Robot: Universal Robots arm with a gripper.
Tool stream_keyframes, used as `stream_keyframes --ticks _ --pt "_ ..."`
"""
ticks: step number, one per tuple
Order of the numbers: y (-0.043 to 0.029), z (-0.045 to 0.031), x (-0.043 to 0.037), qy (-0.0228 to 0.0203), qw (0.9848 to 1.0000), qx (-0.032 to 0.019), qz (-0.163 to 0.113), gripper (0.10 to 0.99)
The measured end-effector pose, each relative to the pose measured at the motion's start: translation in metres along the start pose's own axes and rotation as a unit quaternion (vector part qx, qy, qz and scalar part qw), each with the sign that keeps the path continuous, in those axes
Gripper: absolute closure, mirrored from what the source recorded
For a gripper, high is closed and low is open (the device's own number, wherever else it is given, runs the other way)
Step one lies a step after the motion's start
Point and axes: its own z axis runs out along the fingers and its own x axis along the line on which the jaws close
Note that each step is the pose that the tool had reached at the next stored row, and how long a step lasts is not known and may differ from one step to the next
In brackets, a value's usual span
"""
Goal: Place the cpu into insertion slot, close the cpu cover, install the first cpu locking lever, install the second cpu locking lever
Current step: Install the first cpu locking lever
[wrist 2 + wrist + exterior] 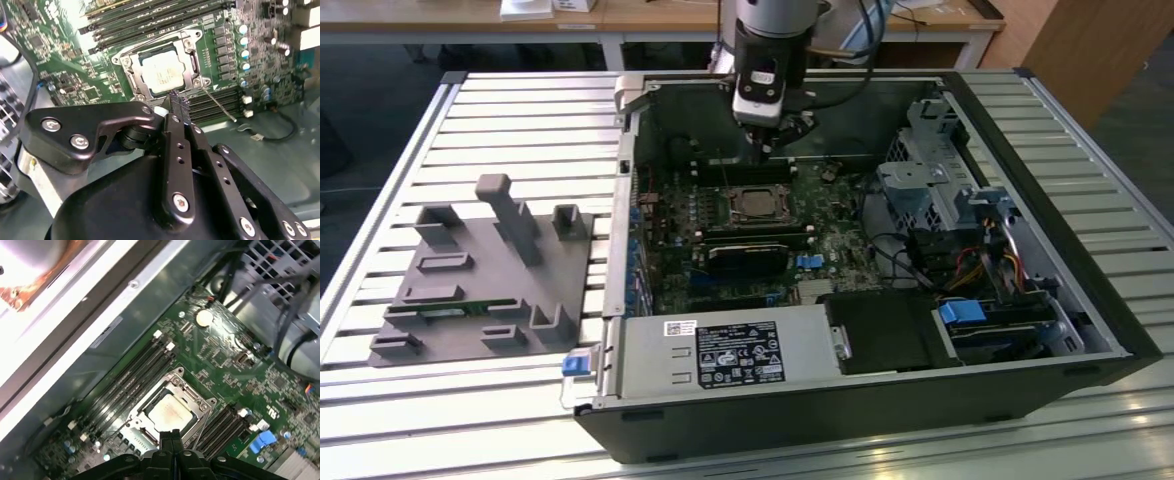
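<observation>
Here the empty end effector (178, 103), pinched closed, hovers near the cpu cover (193, 59).

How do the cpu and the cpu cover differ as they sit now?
The cpu is a solid pale square; the cpu cover is a darker metal frame with a square cut-out. The cpu cover is larger and frames the cpu, which shows through the cut-out. Both lie flat on the green board.
</observation>
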Motion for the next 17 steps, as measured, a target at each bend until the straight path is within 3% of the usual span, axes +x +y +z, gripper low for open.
stream_keyframes --ticks 9,17 --pt "0.0000 0.0000 0.0000 0.0012 0.9978 0.0013 -0.066 0.980" --pt "0.0000 0.0001 0.0000 0.0016 0.9961 0.0017 -0.088 0.980"
